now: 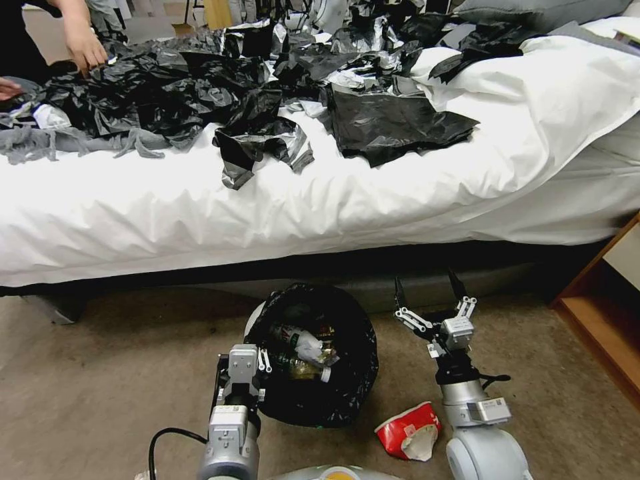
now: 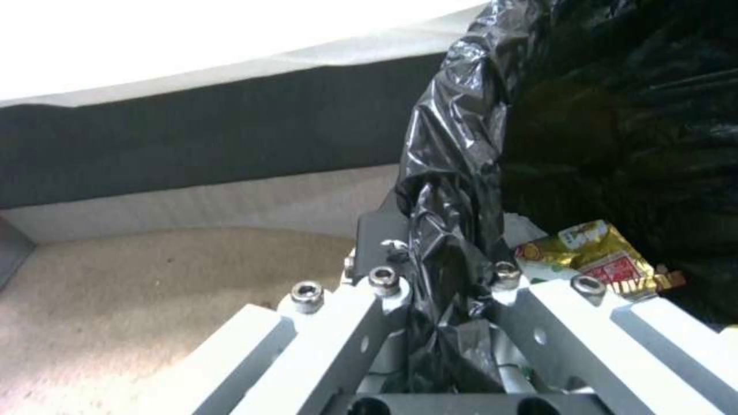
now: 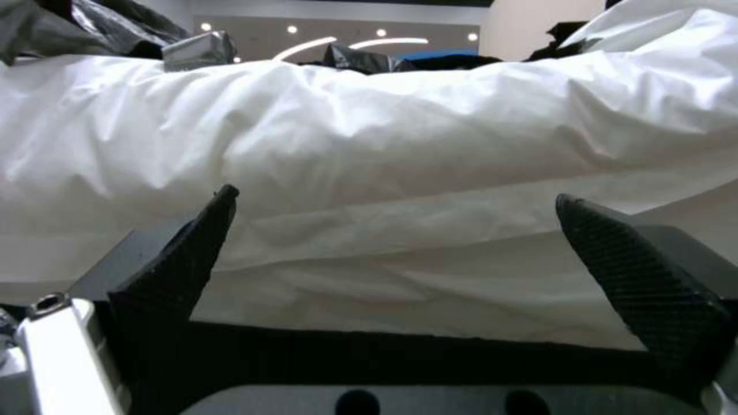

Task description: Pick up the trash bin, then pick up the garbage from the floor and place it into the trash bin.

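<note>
The trash bin (image 1: 333,400), lined with a crinkly black bag, is just in front of the bed, above the beige carpet floor (image 1: 113,380). My left gripper (image 1: 261,363) is shut on the bin's near-left rim, and the left wrist view shows the liner (image 2: 450,190) pinched between its fingers (image 2: 377,236). Garbage lies inside the bin: a green-labelled bottle (image 1: 293,335) and a yellow wrapper (image 2: 596,253). A red-white packet (image 1: 408,432) lies on the floor beside my right arm. My right gripper (image 1: 428,290) (image 3: 398,199) is open and holds nothing, right of the bin, pointing at the bed.
A bed with a white sheet (image 1: 333,193) runs across the view, strewn with black plastic bags (image 1: 393,123). A dark gap (image 1: 167,277) runs under its edge. A wooden bedside unit (image 1: 603,323) stands at the right. Open carpet lies to the left of the bin.
</note>
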`<state>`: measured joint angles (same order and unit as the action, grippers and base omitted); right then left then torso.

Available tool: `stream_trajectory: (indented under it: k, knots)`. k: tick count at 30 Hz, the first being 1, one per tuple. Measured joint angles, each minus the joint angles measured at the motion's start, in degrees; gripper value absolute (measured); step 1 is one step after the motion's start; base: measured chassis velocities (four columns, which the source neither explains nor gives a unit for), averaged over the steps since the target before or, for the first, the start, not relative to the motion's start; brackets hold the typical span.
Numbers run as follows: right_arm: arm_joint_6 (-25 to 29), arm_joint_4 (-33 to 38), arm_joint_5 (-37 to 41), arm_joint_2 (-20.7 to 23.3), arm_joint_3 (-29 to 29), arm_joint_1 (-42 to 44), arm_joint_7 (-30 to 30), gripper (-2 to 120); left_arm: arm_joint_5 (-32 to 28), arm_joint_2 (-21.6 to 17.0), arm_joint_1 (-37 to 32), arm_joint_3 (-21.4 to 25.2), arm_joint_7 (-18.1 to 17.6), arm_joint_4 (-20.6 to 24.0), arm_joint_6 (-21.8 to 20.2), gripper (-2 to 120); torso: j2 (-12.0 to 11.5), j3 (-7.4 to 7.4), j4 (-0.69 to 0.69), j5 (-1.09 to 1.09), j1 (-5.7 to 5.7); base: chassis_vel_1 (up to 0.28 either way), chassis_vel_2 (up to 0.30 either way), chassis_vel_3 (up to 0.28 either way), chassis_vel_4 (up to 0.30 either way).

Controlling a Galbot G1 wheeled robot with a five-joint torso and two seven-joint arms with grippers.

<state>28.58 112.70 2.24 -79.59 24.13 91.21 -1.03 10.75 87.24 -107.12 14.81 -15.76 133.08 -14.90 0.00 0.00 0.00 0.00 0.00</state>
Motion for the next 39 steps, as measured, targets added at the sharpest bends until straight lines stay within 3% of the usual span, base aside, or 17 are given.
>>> stream_trajectory:
  k: [14,26,30,34,37,39]
  knots:
    - [1.4,-0.5,0.1,-0.1,0.5,-0.2,0.4,100,-0.1,0.1,0.0,0.2,0.0,0.2,0.0,2,0.0,-0.02,-0.01,0.00,-0.02,0.199,-0.193,-0.190,0.198]
    - [2.1,-0.5,-0.3,0.1,1.2,-0.5,0.4,100,-0.1,0.1,-0.1,0.4,0.0,0.6,-0.1,2,0.0,0.00,0.00,0.00,-0.01,-0.003,-0.010,0.008,0.006]
    - [0.1,-0.5,-1.2,0.6,1.1,-0.9,-1.1,100,-0.1,0.1,0.0,0.6,0.0,0.8,-0.1,2,0.0,0.00,0.00,0.00,-0.01,0.000,0.000,0.000,0.000]
    - [-6.6,0.5,-1.3,1.6,0.2,-1.7,-3.6,100,-0.2,0.1,0.0,0.7,0.0,0.8,-0.1,2,0.0,0.00,0.00,0.00,-0.01,0.000,0.000,0.000,0.000]
    - [-10.4,0.2,-2.7,3.0,2.0,-3.1,-0.2,100,-0.2,0.2,0.0,0.7,0.0,0.9,-0.1,2,0.0,0.00,0.00,0.00,-0.01,0.000,0.000,0.000,0.000]
    - [-12.5,-1.4,-3.2,5.1,4.1,-4.4,7.5,100,-0.2,0.2,0.0,0.7,0.0,0.9,-0.1,2,0.0,0.00,0.00,0.01,-0.01,0.000,0.000,0.000,0.000]
